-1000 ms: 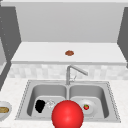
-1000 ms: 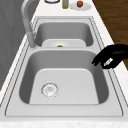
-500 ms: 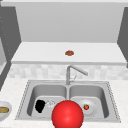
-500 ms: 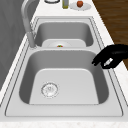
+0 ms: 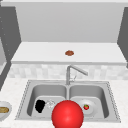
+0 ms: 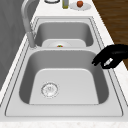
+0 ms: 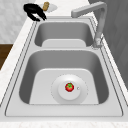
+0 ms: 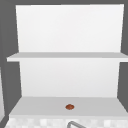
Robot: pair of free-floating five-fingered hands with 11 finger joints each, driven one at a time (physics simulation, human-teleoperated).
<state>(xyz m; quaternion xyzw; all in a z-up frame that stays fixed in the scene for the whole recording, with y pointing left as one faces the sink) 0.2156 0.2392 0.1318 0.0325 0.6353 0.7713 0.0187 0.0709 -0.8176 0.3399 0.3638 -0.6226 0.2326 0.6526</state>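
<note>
My left hand [image 5: 39, 106] hangs over the front part of the left basin [image 5: 47, 91], close to its front rim. In the left side view the left hand [image 6: 111, 58] has its fingers drooping loosely towards the basin and holds nothing. It is also in the right side view, where the left hand [image 7: 33, 11] sits at the far basin's front corner. A large red ball [image 5: 67, 115] covers the sink's front edge in the front view. In the right basin lies a white plate [image 7: 56, 96] with a small red fruit [image 7: 69, 87] on it.
The faucet [image 5: 72, 72] stands behind the divider, its spout turned towards the right basin. A bowl with brown food [image 5: 3, 110] rests on the counter at the left. A small brown thing [image 8: 69, 107] lies on the lower shelf. A bottle [image 6: 65, 3] and a plate with a fruit [image 6: 80, 3] stand past the right basin.
</note>
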